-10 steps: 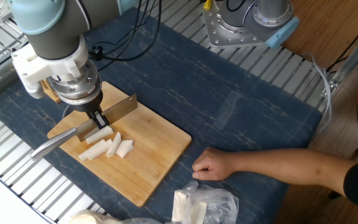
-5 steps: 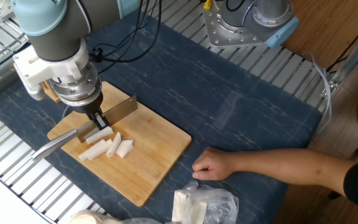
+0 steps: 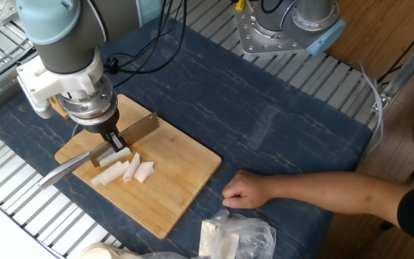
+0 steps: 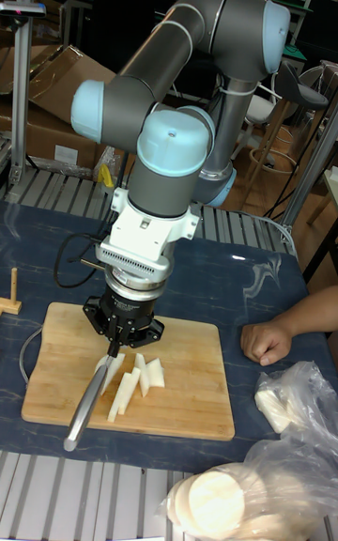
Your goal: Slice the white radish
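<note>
- Bamboo cutting board lower left of frame, on blue-covered surface.
- White radish cut into sticks, mid-board.
- Hand clenched on knife, blade touching leftmost stick.
- Person's fist rests right of board.

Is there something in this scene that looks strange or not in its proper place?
One thing stands out: a person's hand rests as a fist on the table, close to the cutting board where the gripper holds a knife over the white radish pieces. Otherwise nothing looks spilled or damaged.
</note>
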`<state>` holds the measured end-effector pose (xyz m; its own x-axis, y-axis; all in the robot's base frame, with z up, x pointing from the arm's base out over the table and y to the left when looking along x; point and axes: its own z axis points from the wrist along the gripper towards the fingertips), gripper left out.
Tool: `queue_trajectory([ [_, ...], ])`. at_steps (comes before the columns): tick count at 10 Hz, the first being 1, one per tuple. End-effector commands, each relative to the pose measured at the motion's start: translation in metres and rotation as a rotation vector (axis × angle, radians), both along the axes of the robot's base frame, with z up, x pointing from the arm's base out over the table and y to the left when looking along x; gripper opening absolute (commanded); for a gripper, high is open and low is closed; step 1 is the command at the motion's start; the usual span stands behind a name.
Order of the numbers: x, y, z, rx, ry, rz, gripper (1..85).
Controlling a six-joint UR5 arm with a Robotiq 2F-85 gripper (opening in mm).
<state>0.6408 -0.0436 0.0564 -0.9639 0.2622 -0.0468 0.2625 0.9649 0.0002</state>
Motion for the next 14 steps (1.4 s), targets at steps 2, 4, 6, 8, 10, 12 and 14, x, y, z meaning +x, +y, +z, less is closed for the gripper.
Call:
queue_trajectory([
  [2,0.0,0.005,0.005,0.009,0.005,-0.009,1.0],
  [4,-0.008,0.015,0.021,0.013,0.031,-0.019,1.0],
  [6,-0.01,0.017,0.023,0.024,0.045,-0.019,1.0],
  [8,-0.01,0.026,0.028,0.016,0.065,-0.025,1.0],
  [10,-0.015,0.029,0.038,0.008,0.08,-0.018,1.0],
  [12,-0.01,0.037,0.036,0.031,0.062,-0.016,1.0],
  [14,-0.011,0.045,0.04,0.027,0.072,-0.025,1.0],
])
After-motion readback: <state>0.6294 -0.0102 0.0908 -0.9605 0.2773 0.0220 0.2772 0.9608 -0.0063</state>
